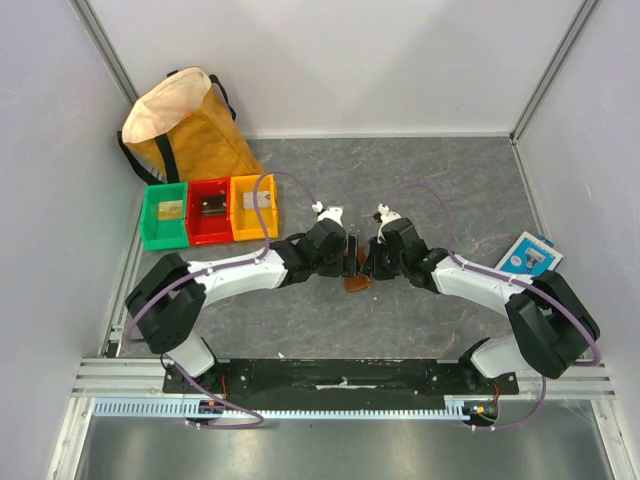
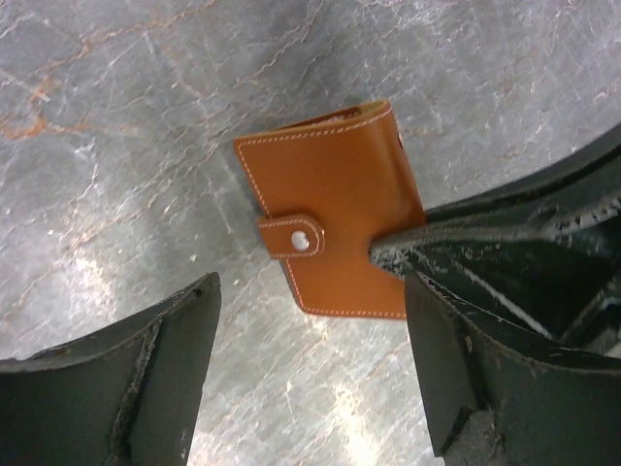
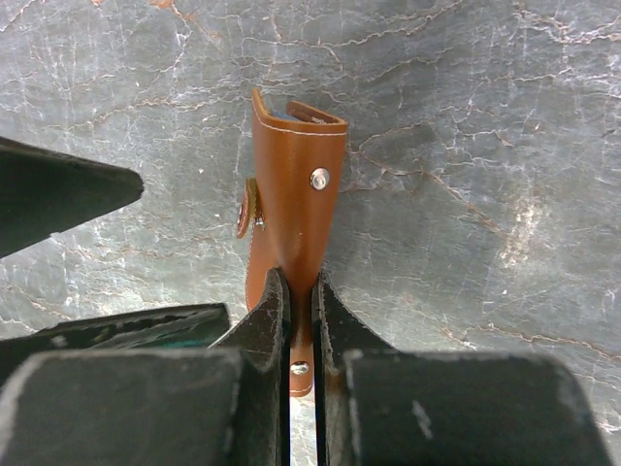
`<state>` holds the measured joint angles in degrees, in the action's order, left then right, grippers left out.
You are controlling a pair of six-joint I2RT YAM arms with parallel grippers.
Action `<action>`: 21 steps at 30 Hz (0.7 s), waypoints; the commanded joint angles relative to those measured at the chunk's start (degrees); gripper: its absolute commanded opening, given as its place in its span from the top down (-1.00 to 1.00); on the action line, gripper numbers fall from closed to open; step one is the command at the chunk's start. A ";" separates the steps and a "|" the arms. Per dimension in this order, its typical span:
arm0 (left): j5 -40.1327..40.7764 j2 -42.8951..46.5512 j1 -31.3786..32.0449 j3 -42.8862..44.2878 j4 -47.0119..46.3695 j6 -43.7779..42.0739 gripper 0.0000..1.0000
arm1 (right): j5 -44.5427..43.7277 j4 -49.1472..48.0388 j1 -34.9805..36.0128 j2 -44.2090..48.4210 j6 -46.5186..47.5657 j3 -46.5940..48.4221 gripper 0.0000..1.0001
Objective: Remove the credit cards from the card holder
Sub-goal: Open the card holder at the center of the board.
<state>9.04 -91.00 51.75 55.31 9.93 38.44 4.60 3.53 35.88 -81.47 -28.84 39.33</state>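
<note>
The brown leather card holder (image 1: 357,272) is at the table's middle, between the two grippers. My right gripper (image 3: 301,320) is shut on its edge and holds it on edge; it also shows in the top view (image 1: 371,262). In the left wrist view the card holder (image 2: 335,218) is folded, with its snap strap across the open side. My left gripper (image 2: 310,379) is open and empty, its fingers wide apart just short of the holder; it also shows in the top view (image 1: 343,256). A strip of pale blue lining shows at the holder's far end (image 3: 291,199). No credit cards show.
Green (image 1: 165,217), red (image 1: 210,210) and yellow (image 1: 253,207) bins stand at the left, each with a small flat item I cannot identify. A tan bag (image 1: 185,125) sits behind them. A blue-and-white packet (image 1: 527,254) lies at the right wall.
</note>
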 commanded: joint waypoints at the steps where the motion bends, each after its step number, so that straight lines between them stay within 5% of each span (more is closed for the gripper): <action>1: 1.59 -4.00 -0.07 3.84 -2.38 -1.08 -0.62 | -5.64 8.25 -0.11 -1.85 4.06 0.31 0.86; 13: 6.34 -9.28 -0.07 4.19 -0.97 -1.79 -0.34 | -5.57 8.95 -0.11 -1.58 3.44 -0.22 0.87; 21: 8.98 -8.23 -0.15 2.79 -1.06 -1.34 0.03 | -5.13 9.65 -0.19 -1.41 3.97 -0.13 0.87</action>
<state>13.54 -99.77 52.01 58.00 8.95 38.06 3.75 4.97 35.86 -81.69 -28.47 39.97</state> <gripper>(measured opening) 0.537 0.087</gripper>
